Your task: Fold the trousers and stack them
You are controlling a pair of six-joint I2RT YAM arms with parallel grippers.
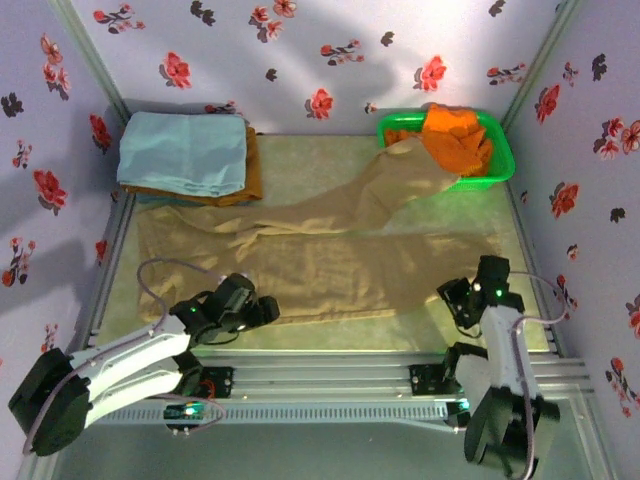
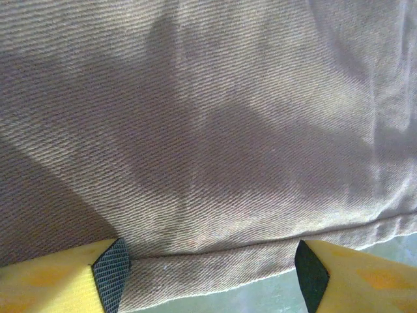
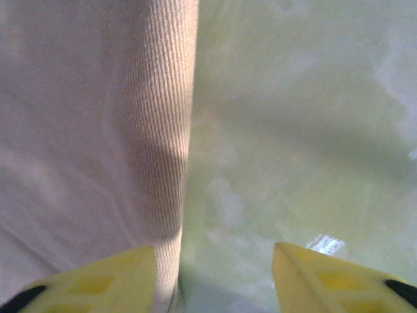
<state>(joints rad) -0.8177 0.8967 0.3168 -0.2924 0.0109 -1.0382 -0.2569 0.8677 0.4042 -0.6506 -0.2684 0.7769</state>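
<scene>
The tan trousers (image 1: 330, 265) lie spread flat across the green mat, and one part runs up over the rim of the basket at the back right. My left gripper (image 1: 262, 312) is low at their near edge. It is open, and the hem of the trousers (image 2: 208, 195) lies between its wide-apart pads (image 2: 112, 270). My right gripper (image 1: 455, 300) is at the trousers' near right end. It is also open, with the cloth edge (image 3: 163, 130) just beside its left finger (image 3: 111, 280) and bare mat (image 3: 293, 130) between the fingers.
A green basket (image 1: 500, 165) at the back right holds orange garments (image 1: 455, 135). A folded light blue cloth (image 1: 185, 150) lies on a brown-orange garment (image 1: 255, 175) at the back left. Flowered walls close in three sides. A metal rail (image 1: 330, 375) runs along the near edge.
</scene>
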